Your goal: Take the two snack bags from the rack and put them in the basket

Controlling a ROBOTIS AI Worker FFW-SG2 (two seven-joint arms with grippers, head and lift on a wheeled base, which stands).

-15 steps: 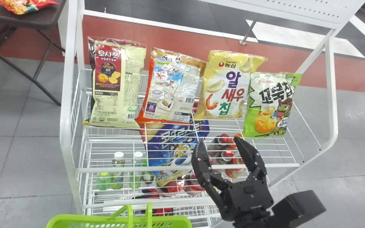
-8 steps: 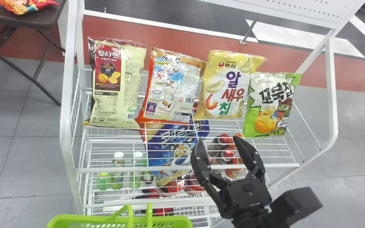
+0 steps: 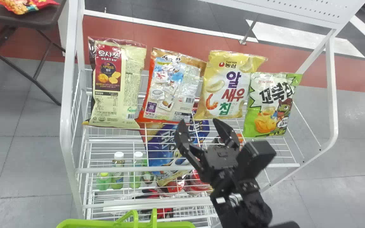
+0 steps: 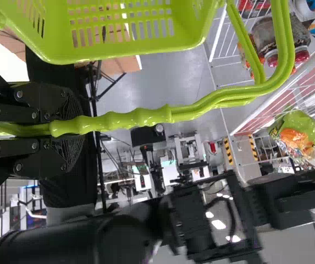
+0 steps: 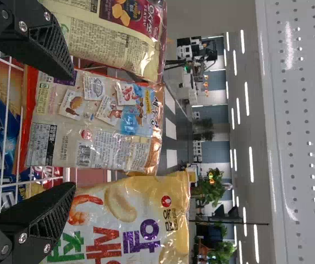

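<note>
Dk tbl (image 3: 40, 19) w/ red pkt (image 3: 24, 5)

Cream bag (image 3: 130, 85): is written "오사쯔" and "OSATSU" | yellow bag (image 3: 211, 76): "농심" and, in big letters, "알새우칩" | green bag (image 3: 250, 126): one can read "꼬북칩" | blue bag (image 3: 158, 150): letters are partly hidden

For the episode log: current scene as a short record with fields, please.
rack, top level: cream bag, orange-edged bag, yellow bag, green bag, left to right
below: blue bag, bottles
right gripper: open, empty, before the orange-edged and yellow bags
left gripper: closed around the basket handle
basket: green, at the rack's near side
basket contents: cannot tell
side table: red bag
</note>
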